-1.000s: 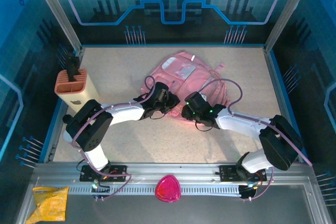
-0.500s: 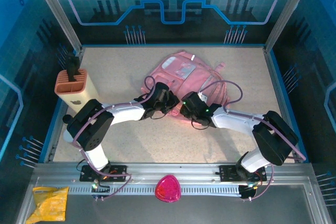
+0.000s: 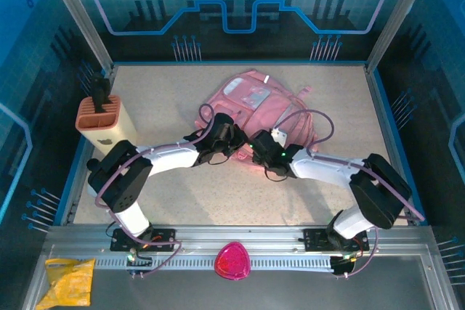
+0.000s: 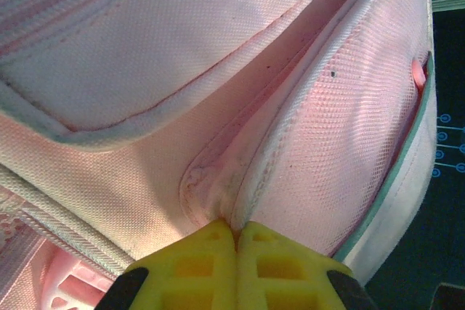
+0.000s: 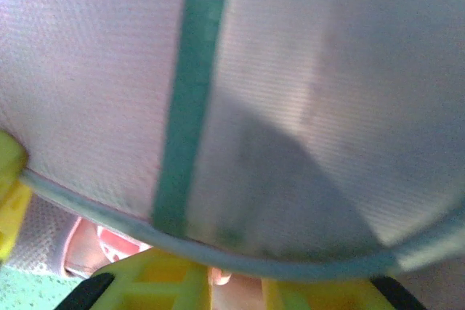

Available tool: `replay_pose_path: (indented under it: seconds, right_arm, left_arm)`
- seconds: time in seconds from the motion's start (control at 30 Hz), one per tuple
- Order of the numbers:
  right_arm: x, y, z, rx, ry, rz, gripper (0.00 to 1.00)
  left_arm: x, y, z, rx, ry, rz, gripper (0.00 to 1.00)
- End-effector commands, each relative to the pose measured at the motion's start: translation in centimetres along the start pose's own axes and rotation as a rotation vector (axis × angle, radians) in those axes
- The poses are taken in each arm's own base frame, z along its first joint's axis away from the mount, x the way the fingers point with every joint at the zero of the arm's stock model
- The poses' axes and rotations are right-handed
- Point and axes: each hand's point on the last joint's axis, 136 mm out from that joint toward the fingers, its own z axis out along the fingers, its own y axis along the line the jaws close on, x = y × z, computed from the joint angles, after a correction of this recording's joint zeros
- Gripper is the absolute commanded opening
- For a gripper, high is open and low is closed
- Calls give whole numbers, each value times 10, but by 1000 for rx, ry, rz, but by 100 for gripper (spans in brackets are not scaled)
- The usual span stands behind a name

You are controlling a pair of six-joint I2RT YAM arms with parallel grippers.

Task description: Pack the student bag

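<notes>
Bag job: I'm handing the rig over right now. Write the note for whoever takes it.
Left gripper: shut, pinching a seam of the bag.
Right gripper: at the bag's teal-piped edge; part open.
Bag: lying flat at the far middle of the table, both grippers at its near side.
Done: left grip taken.
Left: get the bag open and load it. A holder stands at the left, a magenta piece at the front.

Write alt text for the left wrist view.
Yellow jaws, pressed together at the bottom edge, pinch a puckered seam of the pink student bag. A mesh pocket with teal trim curves away to the right.
</notes>
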Motion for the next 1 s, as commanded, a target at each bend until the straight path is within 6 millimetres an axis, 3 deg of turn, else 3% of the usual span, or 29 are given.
replay_pose_path:
  seconds: [0.0,0.23,0.33,0.5,0.77,0.97]
  right_arm:
    - [-10,-28,-12,86,-71,-96,23]
    - [-12,-8,-14,47,-46,-153,28]
    - [-7,6,-10,-2,-29,-149,35]
    - [-7,4,-4,37,-30,-227,40]
    - [-16,29,3,-18,-47,-459,28]
    - [-20,14,0,71,-49,-493,10]
  left_arm:
    - [-15,-4,-13,-16,-41,39,0]
    - [-17,-3,-14,-14,-35,36,0]
    - [-16,-4,-14,-9,-30,33,0]
    - [-15,-5,-13,-8,-22,34,0]
    - [-15,-5,-13,-10,-28,32,0]
    - [-21,-2,-14,-38,-50,54,0]
